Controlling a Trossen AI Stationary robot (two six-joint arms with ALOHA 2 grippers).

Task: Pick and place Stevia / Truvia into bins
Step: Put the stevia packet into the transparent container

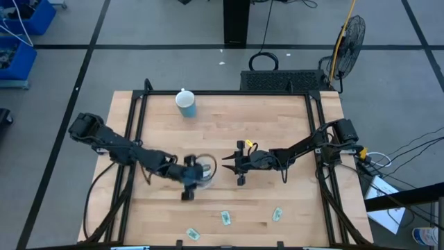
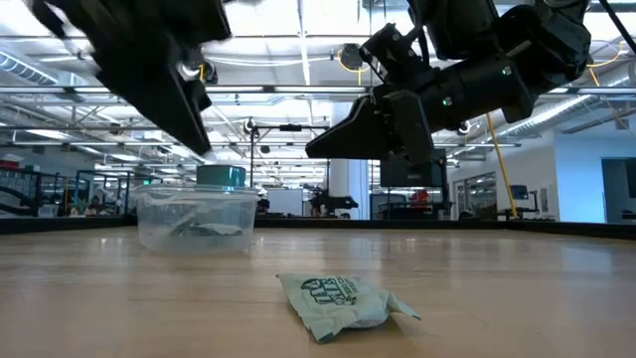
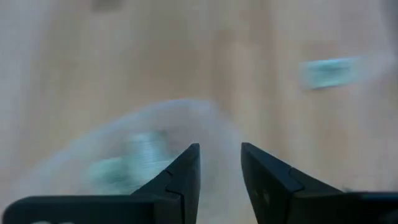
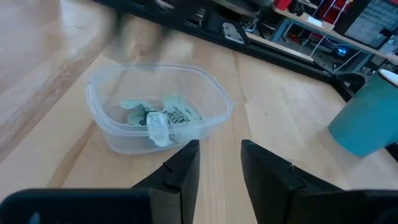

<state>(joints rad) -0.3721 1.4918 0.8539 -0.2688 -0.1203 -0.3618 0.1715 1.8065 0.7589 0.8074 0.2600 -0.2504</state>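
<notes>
The clear bin (image 4: 158, 112) sits on the wooden table and holds several pale green and white Stevia sachets (image 4: 163, 117). In the high view the bin (image 1: 206, 167) lies between the two grippers. My left gripper (image 1: 188, 189) hovers open at the bin's near left side, its fingers (image 3: 186, 168) empty above the bin's blurred rim. My right gripper (image 1: 229, 164) hangs open and empty just right of the bin, pointing at it (image 4: 221, 144). Three more sachets lie flat near the table's near edge (image 1: 225, 218) (image 1: 277, 214) (image 1: 192, 234); one shows close up in the low view (image 2: 338, 298).
A light blue cup with a white inside (image 1: 186, 103) stands upright near the table's far edge, and shows in the right wrist view (image 4: 367, 118). Black rails frame the table's left and right sides (image 1: 320, 139). Bare wood lies between the bin and the loose sachets.
</notes>
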